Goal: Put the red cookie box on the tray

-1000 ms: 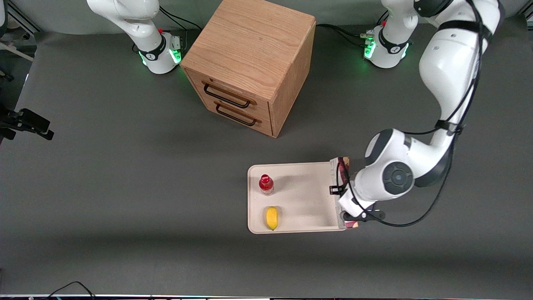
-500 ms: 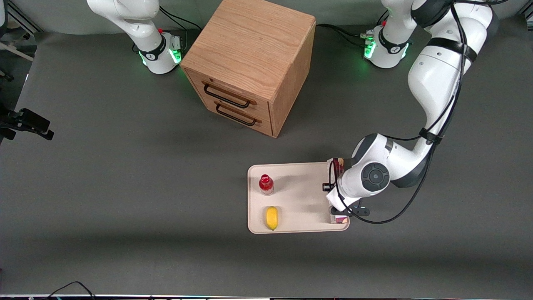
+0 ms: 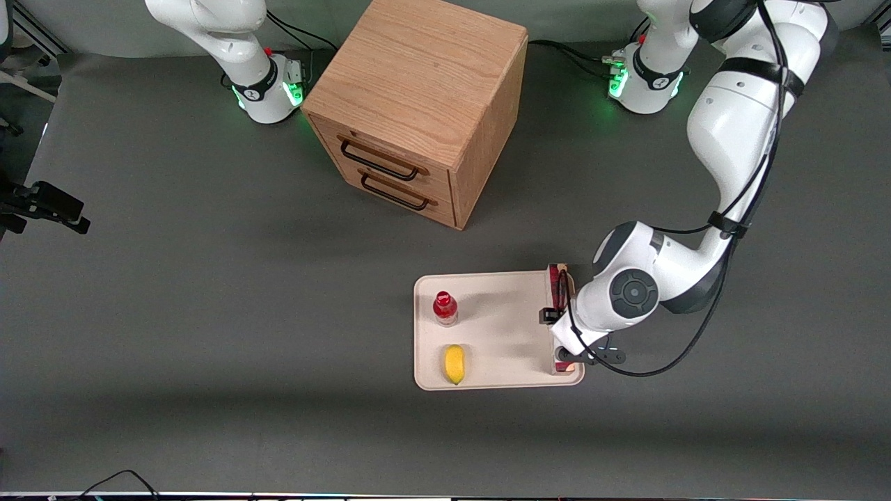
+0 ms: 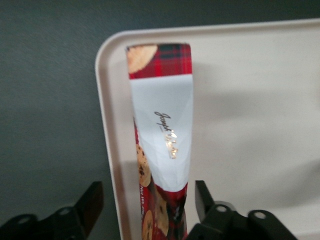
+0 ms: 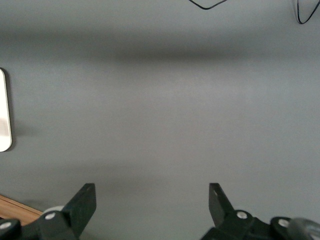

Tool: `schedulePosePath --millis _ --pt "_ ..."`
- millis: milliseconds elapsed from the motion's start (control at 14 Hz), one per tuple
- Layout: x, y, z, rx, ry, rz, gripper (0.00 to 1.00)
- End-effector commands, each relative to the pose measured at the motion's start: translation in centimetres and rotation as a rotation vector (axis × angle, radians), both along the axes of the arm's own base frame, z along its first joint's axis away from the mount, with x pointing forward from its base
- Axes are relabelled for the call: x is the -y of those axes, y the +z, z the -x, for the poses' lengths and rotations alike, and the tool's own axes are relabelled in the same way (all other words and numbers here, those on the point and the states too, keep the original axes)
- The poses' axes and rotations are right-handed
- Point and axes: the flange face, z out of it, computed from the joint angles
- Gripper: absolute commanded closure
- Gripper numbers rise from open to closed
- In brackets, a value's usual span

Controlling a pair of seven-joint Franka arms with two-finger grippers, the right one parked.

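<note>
The red cookie box [image 4: 162,130] stands on its narrow long side on the cream-white tray [image 4: 250,100], along the tray's rim toward the working arm's end. In the front view only the box's ends [image 3: 557,277] show beside the wrist; the tray [image 3: 501,327] lies nearer the camera than the cabinet. My left gripper [image 4: 147,192] straddles the box with its jaws open; one finger [image 4: 92,200] stands clearly apart from the box, the other [image 4: 202,192] is close beside it. In the front view the gripper [image 3: 561,334] is mostly hidden under the wrist.
A small red-capped bottle [image 3: 445,308] and a yellow fruit [image 3: 454,363] sit on the tray's part toward the parked arm's end. A wooden drawer cabinet [image 3: 418,104] stands farther from the camera. The tray's edge shows in the right wrist view [image 5: 4,110].
The gripper carried the box from over the tray's rim inward onto the tray. The box now stands straighter along the rim, and the wrist has shifted slightly back.
</note>
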Motion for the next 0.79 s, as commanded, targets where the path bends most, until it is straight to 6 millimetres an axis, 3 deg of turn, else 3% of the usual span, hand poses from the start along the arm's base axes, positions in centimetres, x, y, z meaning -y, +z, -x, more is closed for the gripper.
schedulePosePath --millis 0,214,357,500,714 --pt "-2.3 5.4 -0.3 -0.019 0.029 -0.065 0.0" --pt "-5.3 13.2 0.6 -0.053 0.053 -0.104 0.0" --pt "-10.0 18.7 1.8 -0.105 0.021 -0.118 0.0" --pt "-16.4 24.6 3.5 -0.132 0.004 -0.088 0.0" --pt "-22.8 30.3 6.9 -0.171 -0.05 -0.099 0.0"
